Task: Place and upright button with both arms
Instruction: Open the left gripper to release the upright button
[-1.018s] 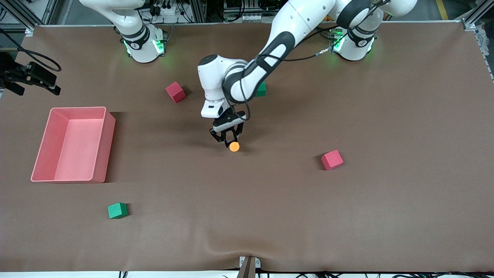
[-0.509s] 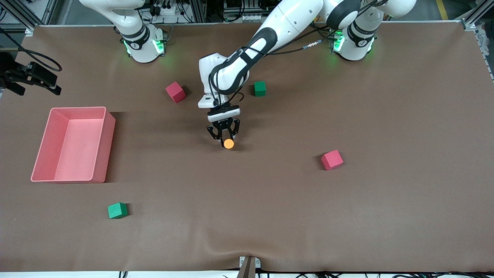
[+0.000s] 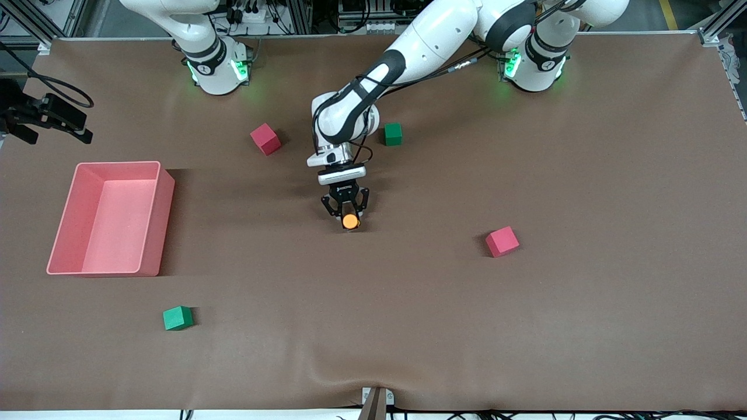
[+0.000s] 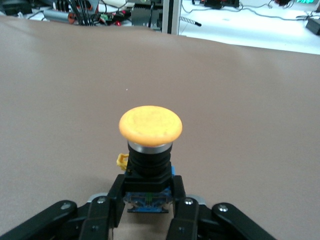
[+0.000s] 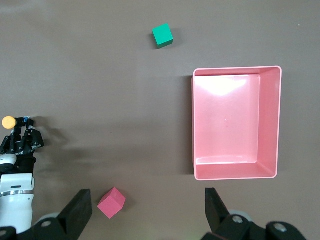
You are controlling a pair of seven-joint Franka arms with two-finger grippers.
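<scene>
The button (image 3: 350, 221) has a round orange cap on a black body with a blue base. It is at the middle of the table, low over the brown cloth. My left gripper (image 3: 348, 213) is shut on its base, with the cap pointing away from the fingers. In the left wrist view the button (image 4: 150, 125) stands out past my left gripper (image 4: 148, 194), one finger (image 4: 115, 195) on each side of the base. My right gripper (image 5: 146, 210) is open and empty, high over the table by a red cube (image 5: 111, 202). It is at the left edge of the front view.
A pink bin (image 3: 165, 216) lies toward the right arm's end. Red cubes (image 3: 265, 139) (image 3: 502, 241) and green cubes (image 3: 393, 134) (image 3: 177, 318) are scattered on the cloth. The right wrist view shows the bin (image 5: 235, 172), a green cube (image 5: 162, 35) and the button (image 5: 8, 121).
The left arm's forearm and wrist have swung round above the button, which has stayed near the same spot in the shut gripper. The right arm has not moved.
</scene>
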